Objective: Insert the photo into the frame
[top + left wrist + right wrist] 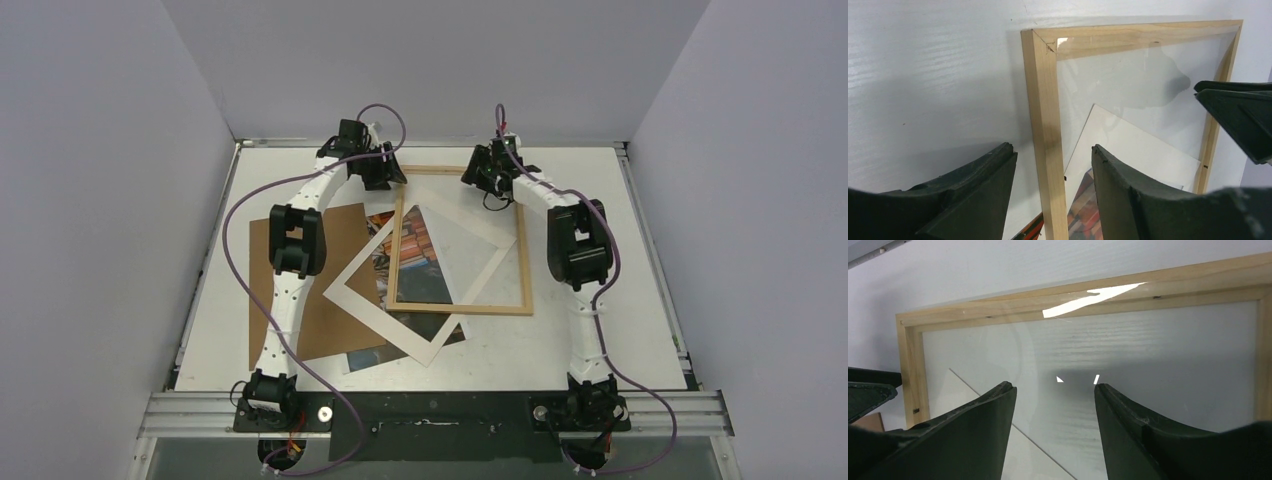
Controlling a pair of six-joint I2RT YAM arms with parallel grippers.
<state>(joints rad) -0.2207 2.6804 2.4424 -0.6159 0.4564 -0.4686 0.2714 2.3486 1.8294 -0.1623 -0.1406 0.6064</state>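
The light-wood frame (523, 250) lies flat on the table with its glass pane in it. The photo (418, 262) lies face up under the frame and the white mat, and its colourful books show through the glass and in the left wrist view (1088, 215). My left gripper (385, 176) is open at the frame's far left corner. In the left wrist view the gripper (1054, 165) straddles the frame's left rail (1045, 125) with gaps on both sides. My right gripper (480, 182) is open and empty, and in the right wrist view it (1055, 395) hovers over the glass just inside the frame's far rail (1048, 305).
A white mat (360, 300) with a rectangular opening lies tilted, partly under the frame and over the photo. A brown backing board (330, 325) lies to the left under my left arm. Grey walls close in the table at the back and sides.
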